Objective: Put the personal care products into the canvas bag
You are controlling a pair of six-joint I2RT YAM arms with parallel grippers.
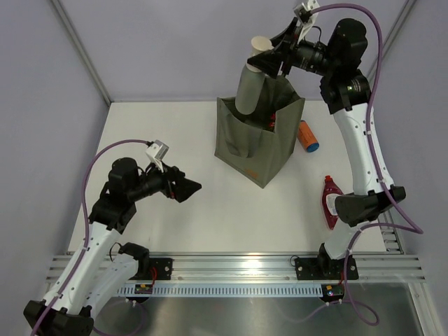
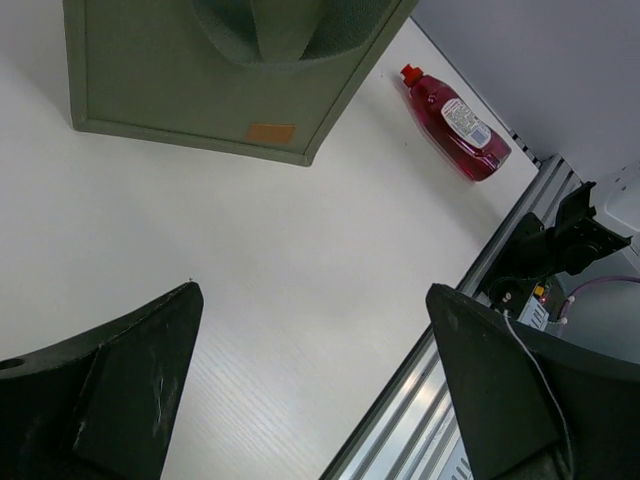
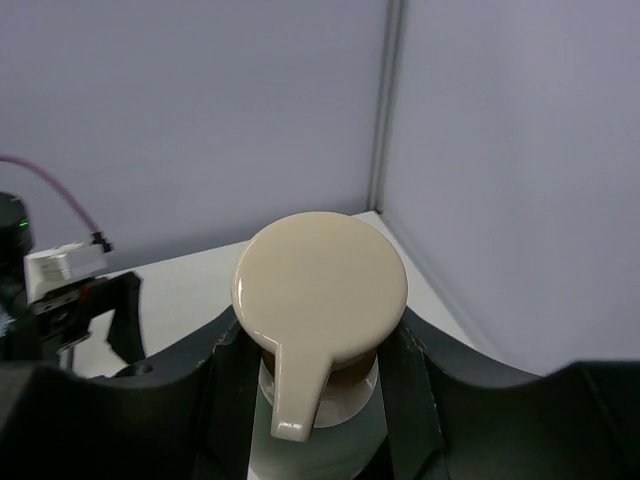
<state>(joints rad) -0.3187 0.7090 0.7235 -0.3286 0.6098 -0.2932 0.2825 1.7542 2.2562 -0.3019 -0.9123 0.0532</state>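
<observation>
Right gripper (image 1: 271, 61): raised high at the far side of the table, narrowed around the neck of the grey-green bottle (image 1: 248, 91), 1 finger on each side just under the pump.
Grey-green bottle: hangs roughly upright and slightly tilted, directly over the canvas bag (image 1: 241, 143). Its lower end is at the bag's open top. I cannot tell how far inside it reaches.
Beige pump head (image 3: 320, 285): round and flat, its spout pointing toward the wrist camera.
Canvas bag: olive-green, standing upright at the far middle of the white table (image 1: 175, 140), mouth open. The orange mark (image 2: 271, 132) is low on the near wall.
Orange bottle (image 1: 307, 135): lies on the table just right of the bag, blue cap toward the near side, apart from both grippers.
Dark red bottle (image 2: 458, 123): lies on the table near right, beside the right arm, white label up, well apart from the bag.
Left gripper (image 1: 187, 187): spread wide, holding nothing, above bare table at the near left, pointing toward the bag.
Aluminium rail (image 1: 231, 266): runs along the near edge, carrying both arm bases.
</observation>
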